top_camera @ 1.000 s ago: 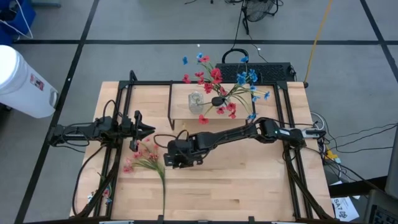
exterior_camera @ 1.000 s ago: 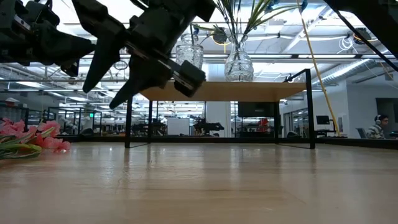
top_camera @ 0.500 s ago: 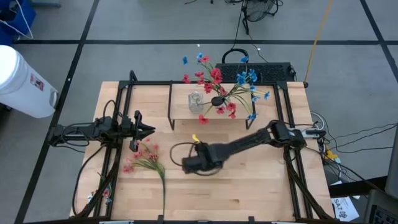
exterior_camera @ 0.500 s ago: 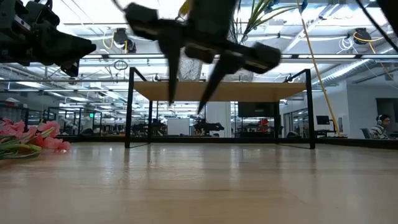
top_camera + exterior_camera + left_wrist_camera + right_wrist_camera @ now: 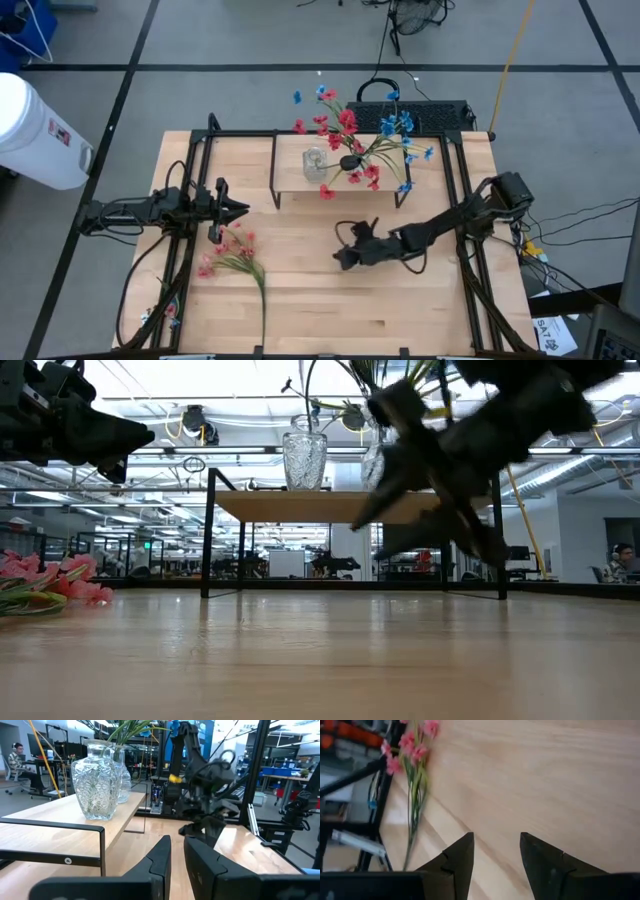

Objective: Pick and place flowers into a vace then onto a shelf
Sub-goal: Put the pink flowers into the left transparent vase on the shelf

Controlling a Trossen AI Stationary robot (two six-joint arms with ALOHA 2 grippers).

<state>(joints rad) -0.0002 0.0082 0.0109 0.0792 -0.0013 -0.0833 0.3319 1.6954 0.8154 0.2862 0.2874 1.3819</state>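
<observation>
The pink flowers (image 5: pixel 232 255) lie flat on the table's left side and also show in the low view (image 5: pixel 50 585) and the right wrist view (image 5: pixel 412 750). The shelf (image 5: pixel 295 165) stands at the far middle. On it are an empty glass vase (image 5: pixel 314 163) and a second vase (image 5: pixel 349 161) holding the red flowers (image 5: pixel 345 125) and the blue flowers (image 5: pixel 398 125). My right gripper (image 5: pixel 348 250) hovers open above the table's middle, right of the pink flowers, holding nothing. My left gripper (image 5: pixel 243 208) waits slightly open at the left, above the pink blossoms.
A black frame (image 5: pixel 200 160) runs along the table's left, far and right sides, with cables beside it. Bare wood (image 5: pixel 330 310) lies between the pink flowers and the right arm. From the left wrist, the empty vase (image 5: pixel 96 782) stands on the shelf (image 5: pixel 75 835), with the right arm beyond.
My right gripper has drawn back from beside the pink flowers toward the table's right edge, turning as it went, and has stayed open and empty. The pink flowers, the vases and the left arm have kept still.
</observation>
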